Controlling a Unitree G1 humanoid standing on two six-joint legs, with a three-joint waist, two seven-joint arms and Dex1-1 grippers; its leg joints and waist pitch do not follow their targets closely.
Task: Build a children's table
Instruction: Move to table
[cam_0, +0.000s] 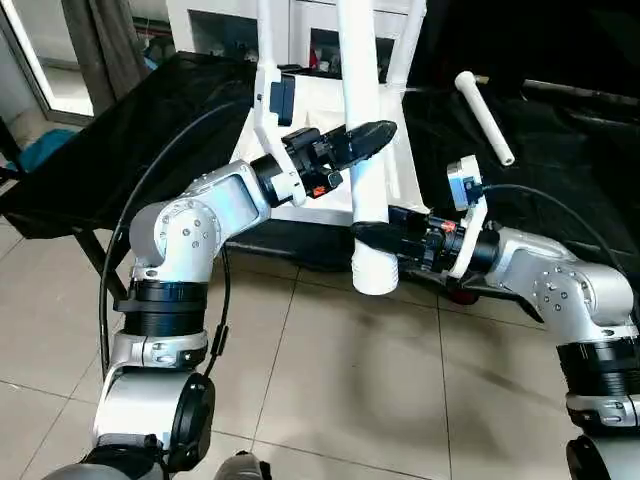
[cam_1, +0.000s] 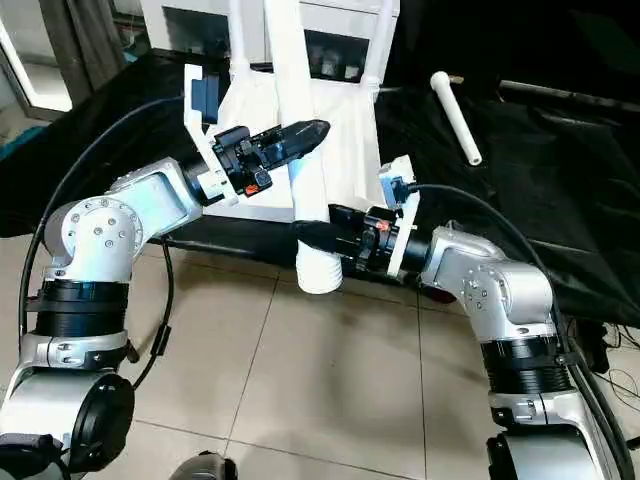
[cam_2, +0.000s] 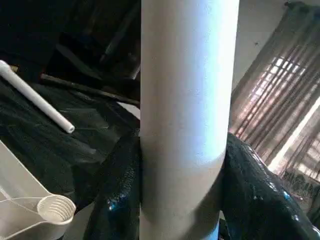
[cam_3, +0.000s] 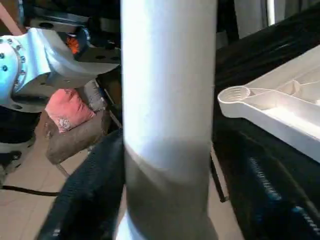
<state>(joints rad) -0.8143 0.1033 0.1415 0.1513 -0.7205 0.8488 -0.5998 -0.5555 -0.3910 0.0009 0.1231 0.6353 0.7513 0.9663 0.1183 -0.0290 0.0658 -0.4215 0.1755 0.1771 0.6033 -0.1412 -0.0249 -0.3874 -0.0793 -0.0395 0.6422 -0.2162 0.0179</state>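
While upright, white tubular leg (cam_0: 362, 150) smooth; threaded btm.

Beige tiled floor (cam_0: 330, 380), black-draped table (cam_0: 120, 150), white glass-door cabinet (cam_0: 310, 25), curtained window (cam_2: 280, 115)

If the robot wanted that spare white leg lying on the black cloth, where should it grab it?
Probably mid-length, coming down from above. The spare leg lies flat on the black cloth, apart from other parts, so its round tube leaves both long sides free for a pincer to straddle crosswise. Gripping near the middle should keep it from tipping; the thinner end would hang unevenly.
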